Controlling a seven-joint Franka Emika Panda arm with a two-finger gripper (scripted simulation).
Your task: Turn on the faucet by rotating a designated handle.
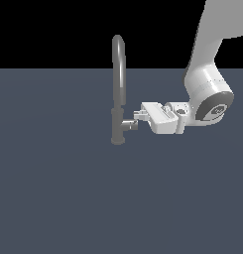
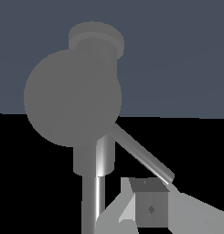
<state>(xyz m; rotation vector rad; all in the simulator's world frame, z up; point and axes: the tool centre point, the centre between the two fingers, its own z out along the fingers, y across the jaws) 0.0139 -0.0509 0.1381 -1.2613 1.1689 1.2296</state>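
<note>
Faucet first: in the exterior view the tall slim grey metal faucet [image 1: 118, 89] stands upright on the flat dark grey-blue floor [image 1: 53, 198], its arched gooseneck spout at 12 o'clock and its thicker base at 6 o'clock. The handle [image 1: 128, 124], a short grey horizontal cylinder stub, juts from the base toward 3 o'clock, so its long axis lies level and points at the white robot arm [image 1: 207, 84]. The white gripper [image 1: 138, 115] sits just beside the stub's outer end, near its upper side; whether it touches is not clear, and I cannot tell how wide the fingers stand.

In the wrist view the stub shows end-on as a large grey disc [image 2: 72, 97], with the thin straight lever pin [image 2: 140, 154] running from it toward 4 o'clock. One pale fingertip [image 2: 150, 209] lies right at the pin's far end (contact looks likely but is not certain); the other is seen to its left.

The risk, as I judge it: a push taken so near the pin's tip could slide off and leave the handle unturned. Pressing along the stub's axis would only jam against the base.
</note>
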